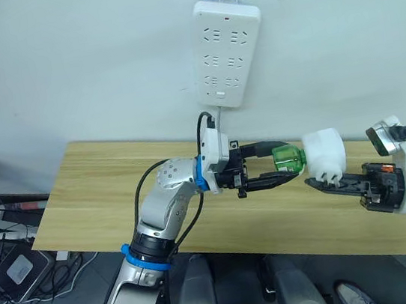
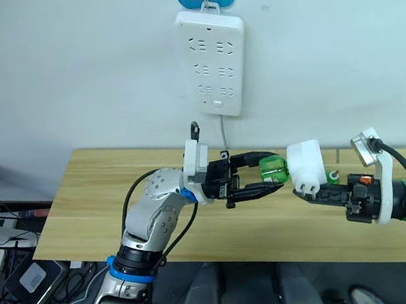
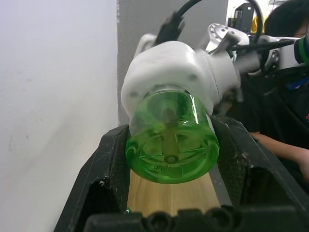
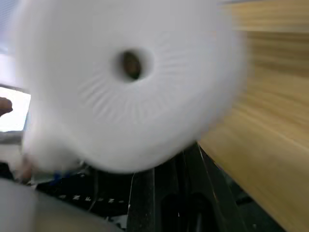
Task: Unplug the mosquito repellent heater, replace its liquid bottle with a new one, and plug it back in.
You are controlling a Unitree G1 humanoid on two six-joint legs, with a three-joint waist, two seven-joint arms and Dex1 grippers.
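The mosquito repellent heater [image 1: 325, 150], a small white rounded unit with its plug pins showing, hangs above the wooden table [image 1: 110, 188]. My right gripper [image 1: 320, 175] is shut against it from the right. The round vent hole shows in the heater [image 4: 130, 82] in the right wrist view. A clear green liquid bottle [image 1: 289, 159] lies level, and its neck end meets the heater. My left gripper [image 1: 290, 161] is shut on the bottle from the left. In the left wrist view the black fingers [image 3: 104, 166] flank the bottle [image 3: 171, 145], with the heater [image 3: 169, 67] behind it.
A long white power strip [image 1: 223, 51] hangs on the wall above the table, its cord running down behind my left wrist. A small green object [image 2: 333, 175] lies on the table behind my right gripper. Cables and boxes lie on the floor at the left. A person [image 3: 285, 121] sits near my right side.
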